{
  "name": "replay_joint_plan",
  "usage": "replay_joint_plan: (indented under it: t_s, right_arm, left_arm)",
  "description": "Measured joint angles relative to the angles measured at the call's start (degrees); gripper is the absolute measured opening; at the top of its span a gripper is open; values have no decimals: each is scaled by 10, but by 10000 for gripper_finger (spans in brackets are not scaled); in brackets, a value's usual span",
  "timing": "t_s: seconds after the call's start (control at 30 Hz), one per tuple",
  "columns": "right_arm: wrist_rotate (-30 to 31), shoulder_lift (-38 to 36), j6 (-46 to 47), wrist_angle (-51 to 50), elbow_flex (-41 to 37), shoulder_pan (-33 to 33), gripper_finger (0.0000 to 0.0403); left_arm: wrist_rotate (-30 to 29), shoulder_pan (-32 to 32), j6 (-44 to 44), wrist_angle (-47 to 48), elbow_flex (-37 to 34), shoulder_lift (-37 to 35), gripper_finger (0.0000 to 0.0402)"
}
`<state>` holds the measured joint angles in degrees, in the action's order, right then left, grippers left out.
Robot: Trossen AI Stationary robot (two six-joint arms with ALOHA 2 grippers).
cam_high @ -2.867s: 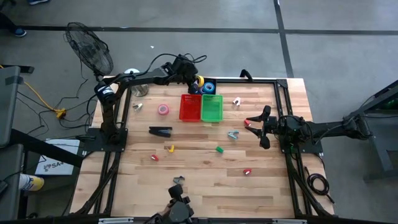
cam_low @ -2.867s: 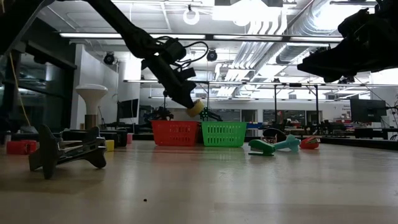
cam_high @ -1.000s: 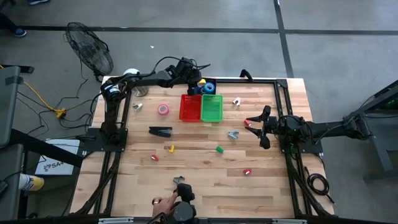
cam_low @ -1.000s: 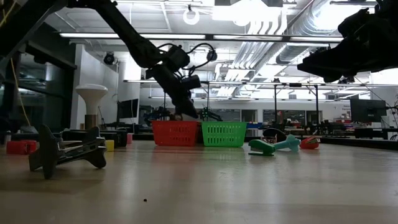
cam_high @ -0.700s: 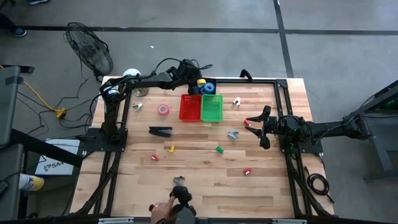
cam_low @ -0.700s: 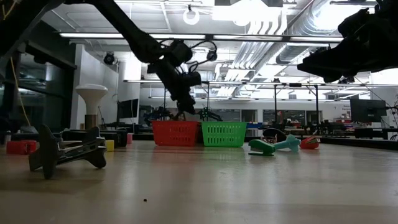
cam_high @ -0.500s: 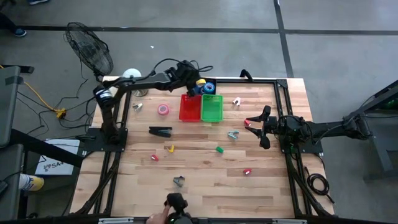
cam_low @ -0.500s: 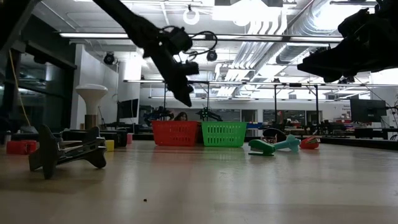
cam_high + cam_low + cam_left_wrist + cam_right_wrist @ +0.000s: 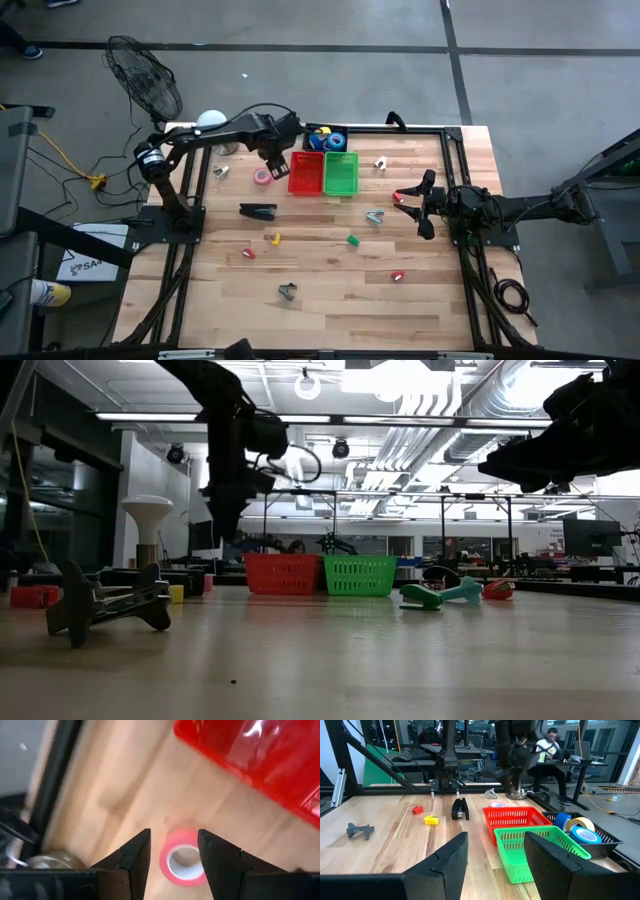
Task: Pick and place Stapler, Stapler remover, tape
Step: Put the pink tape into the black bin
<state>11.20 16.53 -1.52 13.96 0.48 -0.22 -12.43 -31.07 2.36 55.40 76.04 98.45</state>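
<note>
My left gripper (image 9: 272,163) (image 9: 172,851) hangs open, pointing down over a pink tape roll (image 9: 262,177) (image 9: 183,864) that lies flat on the table, left of the red basket (image 9: 305,172). Its fingers stand above the roll, apart from it. A yellow (image 9: 322,131) and a blue tape roll (image 9: 336,142) lie in a black tray behind the baskets. The black stapler (image 9: 258,211) rests on the table nearer the front. A teal stapler remover (image 9: 374,216) lies right of centre. My right gripper (image 9: 495,855) waits open at the right edge.
A green basket (image 9: 341,173) stands against the red one. A grey claw piece (image 9: 288,291) lies near the front edge. Small red, yellow and green pieces are scattered over the middle of the table. A metal cup (image 9: 47,861) stands at the far left corner.
My left gripper has swung from over the black tray behind the red basket toward the table's left and near side. It has tipped over to point down and now hangs over the pink tape roll. A person's hand at the near edge has withdrawn.
</note>
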Motion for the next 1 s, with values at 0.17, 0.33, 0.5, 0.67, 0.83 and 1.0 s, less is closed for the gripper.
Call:
replay_joint_plan:
  t_s: [0.17, 0.33, 0.5, 0.67, 0.83, 1.0]
  right_arm:
    - [0, 0, 0, 0, 0, 0, 185]
    - [0, 0, 0, 0, 0, 0, 185]
    - [0, 0, 0, 0, 0, 0, 185]
    - [0, 0, 0, 0, 0, 0, 185]
    - [0, 0, 0, 0, 0, 0, 185]
    - [0, 0, 0, 0, 0, 0, 185]
  left_arm:
    - [49, 0, -24, 6, -35, 0, 159]
    - [73, 0, -75, -1, -64, 0, 189]
    - [35, 0, -130, -3, -90, 1, 248]
    - [41, 0, -145, -22, -109, 1, 274]
    - [44, 0, -147, -48, -120, 1, 275]
    - [48, 0, -149, -56, -120, 1, 275]
